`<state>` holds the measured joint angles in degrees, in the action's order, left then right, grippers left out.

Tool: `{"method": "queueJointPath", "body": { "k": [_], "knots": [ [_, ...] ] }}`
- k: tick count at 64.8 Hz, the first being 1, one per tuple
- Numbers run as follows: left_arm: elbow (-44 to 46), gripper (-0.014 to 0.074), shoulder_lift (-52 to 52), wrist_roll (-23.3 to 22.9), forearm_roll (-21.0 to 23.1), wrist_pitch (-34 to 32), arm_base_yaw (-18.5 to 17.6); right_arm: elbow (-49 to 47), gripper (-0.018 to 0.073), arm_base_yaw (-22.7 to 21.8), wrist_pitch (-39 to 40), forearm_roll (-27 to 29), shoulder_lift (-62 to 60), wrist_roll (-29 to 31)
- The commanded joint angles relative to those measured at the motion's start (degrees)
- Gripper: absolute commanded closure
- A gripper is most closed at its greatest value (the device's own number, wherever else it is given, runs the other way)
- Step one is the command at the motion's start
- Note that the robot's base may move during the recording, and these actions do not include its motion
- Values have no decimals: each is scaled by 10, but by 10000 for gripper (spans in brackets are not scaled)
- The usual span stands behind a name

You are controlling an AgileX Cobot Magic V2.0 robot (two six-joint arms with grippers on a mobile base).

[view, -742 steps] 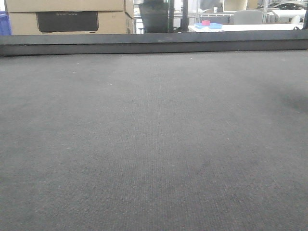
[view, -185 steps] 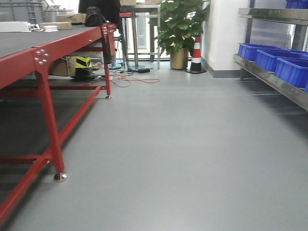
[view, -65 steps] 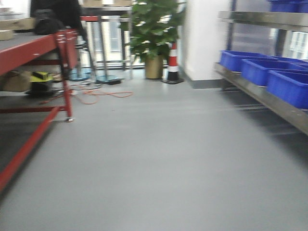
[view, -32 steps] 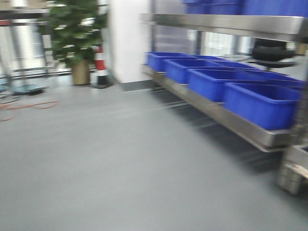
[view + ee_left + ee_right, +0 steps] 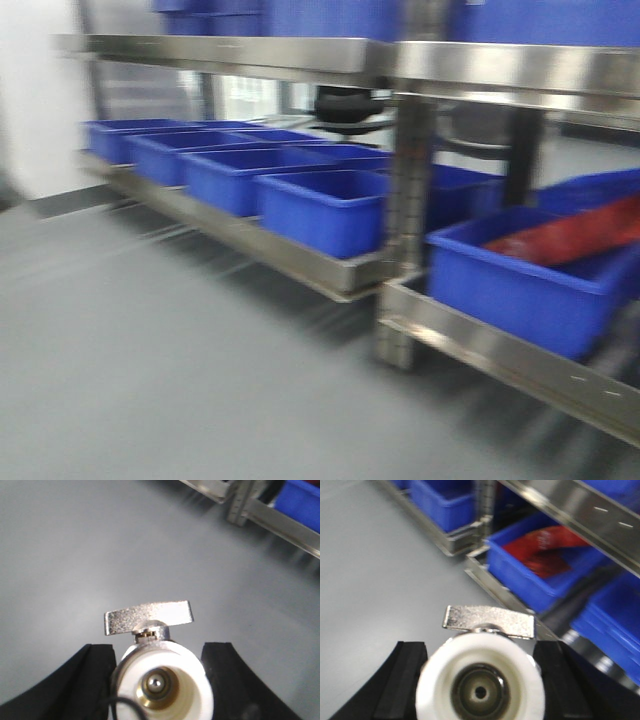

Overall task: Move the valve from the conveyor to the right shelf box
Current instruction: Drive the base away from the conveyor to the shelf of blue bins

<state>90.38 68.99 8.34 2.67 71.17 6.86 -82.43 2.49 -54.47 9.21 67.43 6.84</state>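
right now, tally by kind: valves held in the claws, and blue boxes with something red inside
valves: 2, left valve in the left claw, right valve in the right claw
blue box with red contents: 1
total: 3

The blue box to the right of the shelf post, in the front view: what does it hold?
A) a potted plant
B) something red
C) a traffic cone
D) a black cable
B: a red item shows inside the blue box, which sits on the shelf.
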Motion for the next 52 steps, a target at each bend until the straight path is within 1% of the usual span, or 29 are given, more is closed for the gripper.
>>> {"method": "queueJointPath", "body": {
  "k": [1,52],
  "knots": [
    [6,708,-6,-3,8,-22,-3,-10,713,-1,38,-3,-6,3],
    [6,708,-6,-3,8,-22,-3,-10,713,-1,38,-3,-6,3]
  ]
}}
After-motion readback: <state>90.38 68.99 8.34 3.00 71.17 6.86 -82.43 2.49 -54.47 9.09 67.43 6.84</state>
